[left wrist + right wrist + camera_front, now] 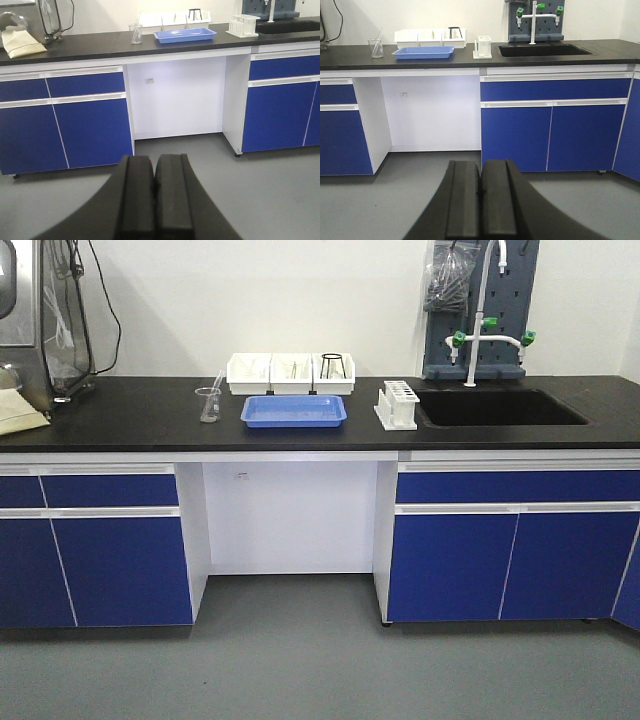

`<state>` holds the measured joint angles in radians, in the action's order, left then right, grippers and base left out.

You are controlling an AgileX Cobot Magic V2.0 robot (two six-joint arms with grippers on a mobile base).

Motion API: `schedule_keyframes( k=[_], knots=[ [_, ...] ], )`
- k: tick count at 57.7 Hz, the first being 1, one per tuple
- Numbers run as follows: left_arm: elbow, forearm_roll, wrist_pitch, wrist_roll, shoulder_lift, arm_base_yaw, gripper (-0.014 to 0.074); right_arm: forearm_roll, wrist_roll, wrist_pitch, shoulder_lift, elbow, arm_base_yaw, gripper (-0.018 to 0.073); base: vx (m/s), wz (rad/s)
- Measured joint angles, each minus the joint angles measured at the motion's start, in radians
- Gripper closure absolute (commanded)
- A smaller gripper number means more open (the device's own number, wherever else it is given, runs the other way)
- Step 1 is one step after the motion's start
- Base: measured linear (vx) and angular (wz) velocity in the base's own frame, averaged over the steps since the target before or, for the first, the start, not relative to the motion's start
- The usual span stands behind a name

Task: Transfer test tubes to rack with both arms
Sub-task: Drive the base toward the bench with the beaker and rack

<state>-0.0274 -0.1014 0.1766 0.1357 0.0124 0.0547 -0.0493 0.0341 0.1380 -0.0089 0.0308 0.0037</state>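
Note:
The white rack (397,404) stands on the black counter (120,420) just left of the sink; it also shows in the left wrist view (243,25) and in the right wrist view (482,46). A slim clear test tube (217,381) leans in a glass beaker (209,404) left of the blue tray. My left gripper (155,162) is shut, empty, well above the floor and far from the counter. My right gripper (481,167) is shut and empty too, facing the cabinets. Neither arm appears in the front view.
A flat blue tray (294,410) lies mid-counter with three white bins (290,372) behind it. A black sink (500,407) with a white faucet (480,315) is at the right. Equipment and a beige bag (22,44) occupy the counter's left end. Blue cabinets (110,550) flank a knee gap.

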Motion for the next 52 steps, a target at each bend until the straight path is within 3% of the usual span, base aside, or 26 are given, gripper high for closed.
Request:
schedule_keyframes(
  k=[52],
  knots=[
    [0.0, 0.0, 0.0, 0.0, 0.0, 0.0, 0.0601, 0.0, 0.0, 0.001, 0.0, 0.0, 0.0, 0.0568, 0.01, -0.01]
  ],
)
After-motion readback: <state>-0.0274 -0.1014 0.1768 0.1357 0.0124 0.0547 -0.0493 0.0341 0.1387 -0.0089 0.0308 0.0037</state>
